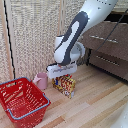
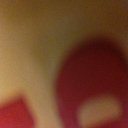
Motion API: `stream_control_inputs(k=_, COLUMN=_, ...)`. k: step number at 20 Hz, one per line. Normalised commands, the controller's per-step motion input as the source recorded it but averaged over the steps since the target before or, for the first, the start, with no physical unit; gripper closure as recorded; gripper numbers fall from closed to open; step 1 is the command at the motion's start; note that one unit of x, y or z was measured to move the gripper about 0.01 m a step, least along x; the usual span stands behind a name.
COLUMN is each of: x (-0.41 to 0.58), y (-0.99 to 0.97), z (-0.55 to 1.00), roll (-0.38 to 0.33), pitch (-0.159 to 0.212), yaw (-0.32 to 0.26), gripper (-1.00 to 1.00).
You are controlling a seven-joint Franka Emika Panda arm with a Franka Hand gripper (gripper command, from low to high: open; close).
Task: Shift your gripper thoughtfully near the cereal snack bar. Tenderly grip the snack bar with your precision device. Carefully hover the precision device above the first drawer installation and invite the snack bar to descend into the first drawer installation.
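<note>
One cereal snack bar point(image 1: 65, 85), one pink mug point(image 1: 40, 80), one red plastic basket point(image 1: 22, 102) and one cabinet with two drawers are present. The snack bar stands near the middle of the wood floor point(image 1: 95, 107), just beside the mug, leaning — long axis roughly upright. The gripper point(image 1: 62, 75) sits at its top edge; finger spacing and grip cannot be determined. The first drawer installation point(image 1: 106, 39) is closed. The wrist view is blurred — red and tan only.

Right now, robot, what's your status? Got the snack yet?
White boxy gripper low over the yellow-and-red snack packet; grip unclear. Packet on the wood floor, not lifted. Brown upper drawer looks shut. Pink mug close beside.
</note>
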Motion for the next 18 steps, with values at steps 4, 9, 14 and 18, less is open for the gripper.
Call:
stream_control_inputs(k=4, x=0.014, y=0.06, z=0.09, roll=-0.012, pitch=0.0, yaw=-0.042, gripper=1.0)
stream_control_inputs(k=9, x=0.172, y=0.0, z=0.37, roll=0.0, pitch=0.063, yaw=-0.044, gripper=1.0)
stream_control_inputs(k=14, x=0.211, y=-0.03, z=0.75, roll=-0.015, pitch=0.092, yaw=-0.017, gripper=1.0)
stream_control_inputs(k=18, x=0.264, y=-0.07, z=0.98, roll=-0.032, pitch=0.089, yaw=0.0, gripper=1.0)
